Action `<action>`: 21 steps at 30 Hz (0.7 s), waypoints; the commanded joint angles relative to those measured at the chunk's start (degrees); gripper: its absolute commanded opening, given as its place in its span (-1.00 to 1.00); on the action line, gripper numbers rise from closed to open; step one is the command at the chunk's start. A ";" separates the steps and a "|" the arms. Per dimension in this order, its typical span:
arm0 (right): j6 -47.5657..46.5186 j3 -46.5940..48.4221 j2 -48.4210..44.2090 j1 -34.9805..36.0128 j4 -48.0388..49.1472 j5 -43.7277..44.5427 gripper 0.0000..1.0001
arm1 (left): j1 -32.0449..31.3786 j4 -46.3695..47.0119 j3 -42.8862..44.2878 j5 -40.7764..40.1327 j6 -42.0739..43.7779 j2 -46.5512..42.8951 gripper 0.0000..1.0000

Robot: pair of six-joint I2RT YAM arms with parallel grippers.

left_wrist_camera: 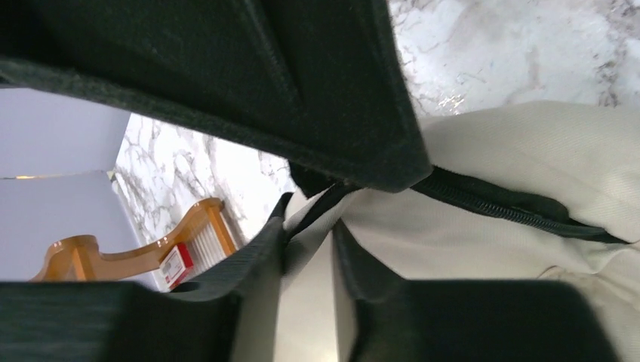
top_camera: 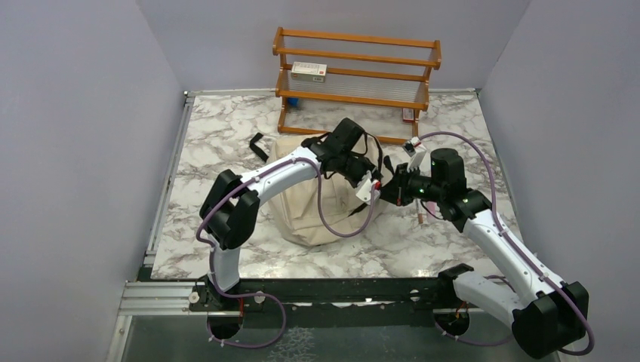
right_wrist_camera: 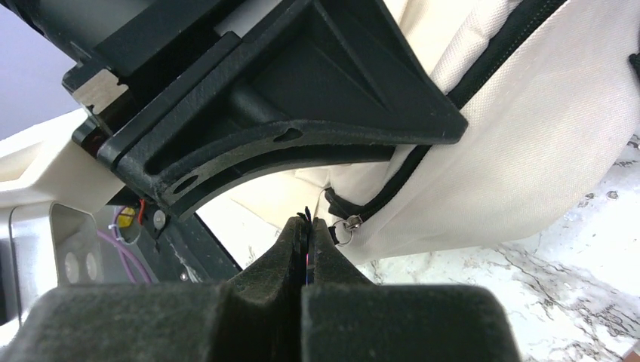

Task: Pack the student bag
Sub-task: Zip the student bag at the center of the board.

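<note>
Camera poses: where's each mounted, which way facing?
Top external: above and behind the bases, looking down at table, student bag, both arms.
Left wrist: at the bag, facing its zipper, wooden rack beyond; own fingers at the bottom.
Right wrist: low beside the bag, facing the zipper slider; own fingers pressed together.
Shared: all show the bag; top and left wrist, the rack.

Soft, even light fills the sharp overhead view; only faint shadows lie on the marble worktop [top_camera: 226, 143]. In the left wrist view the left tool's [left_wrist_camera: 324, 219] fingers [left_wrist_camera: 226, 68] are dark and blurred, with a small glint on the marble at upper centre. In the right wrist view the right tool [right_wrist_camera: 308, 241] is out of focus at the bottom; the student bag's [right_wrist_camera: 438, 30] canvas glares near-white at the top.
</note>
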 commanded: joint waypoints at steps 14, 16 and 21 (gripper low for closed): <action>-2.17 -0.23 1.41 0.40 -0.78 -6.83 -0.99 | 2.13 8.25 5.75 -6.29 -10.52 2.96 -1.00; -1.54 -1.01 2.32 0.44 0.52 -8.37 -0.99 | 3.13 8.80 8.12 -5.80 -14.36 4.25 -1.00; 2.60 -4.13 3.77 0.53 6.24 -12.61 -0.99 | 4.84 10.06 13.50 -5.57 -22.07 7.61 -1.00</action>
